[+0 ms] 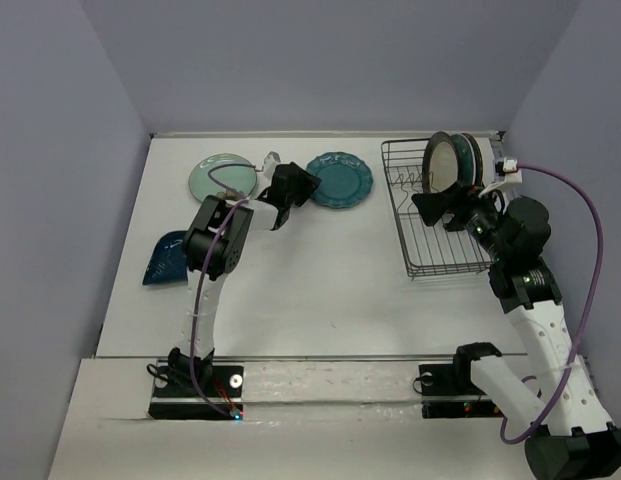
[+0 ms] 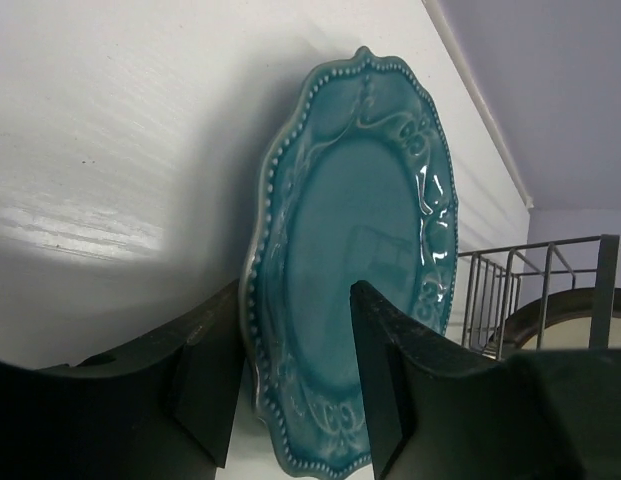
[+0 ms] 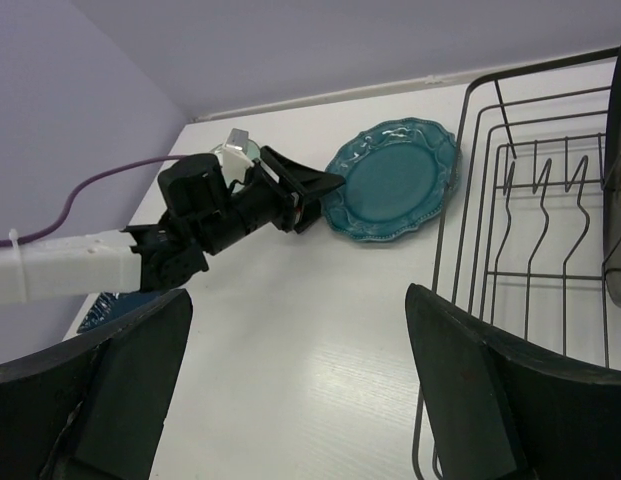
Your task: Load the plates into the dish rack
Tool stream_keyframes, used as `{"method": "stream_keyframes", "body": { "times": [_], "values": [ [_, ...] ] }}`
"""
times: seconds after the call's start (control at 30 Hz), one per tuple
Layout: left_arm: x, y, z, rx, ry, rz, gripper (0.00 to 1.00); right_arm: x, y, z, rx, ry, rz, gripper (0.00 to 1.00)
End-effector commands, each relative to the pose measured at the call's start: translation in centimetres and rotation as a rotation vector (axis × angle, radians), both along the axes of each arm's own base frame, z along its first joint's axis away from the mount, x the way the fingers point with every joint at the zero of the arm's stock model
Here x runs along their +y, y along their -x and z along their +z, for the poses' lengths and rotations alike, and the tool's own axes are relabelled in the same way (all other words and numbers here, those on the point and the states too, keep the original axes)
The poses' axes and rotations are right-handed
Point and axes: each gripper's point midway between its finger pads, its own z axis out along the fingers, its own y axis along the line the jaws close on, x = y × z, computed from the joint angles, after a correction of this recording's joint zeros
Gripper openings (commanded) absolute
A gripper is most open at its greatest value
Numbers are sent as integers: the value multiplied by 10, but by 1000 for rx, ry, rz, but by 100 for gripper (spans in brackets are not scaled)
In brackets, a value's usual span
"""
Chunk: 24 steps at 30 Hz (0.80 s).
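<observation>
A scalloped teal plate lies flat on the table, left of the black wire dish rack. My left gripper is open at the plate's left edge. In the left wrist view its jaws stand either side of the teal plate's near rim. A mint green plate lies at the back left. A dark blue plate lies at the left. A cream plate with a brown rim stands in the rack's far end, darker plates behind it. My right gripper is open and empty over the rack.
The rack shows bare upright tines in its near part. My left arm reaches across the table's middle in the right wrist view, with the teal plate beyond it. Purple walls close the table at back and sides.
</observation>
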Motion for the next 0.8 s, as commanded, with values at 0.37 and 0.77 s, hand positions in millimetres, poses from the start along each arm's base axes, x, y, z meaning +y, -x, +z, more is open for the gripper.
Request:
{"method": "stream_keyframes", "body": {
  "times": [0.37, 0.77],
  "values": [
    [-15, -7, 22, -160, 267, -42, 6, 16, 10, 19, -63, 0, 105, 93],
    [36, 89, 152, -420, 483, -96, 6, 34, 8, 12, -9, -58, 201, 93]
  ]
}}
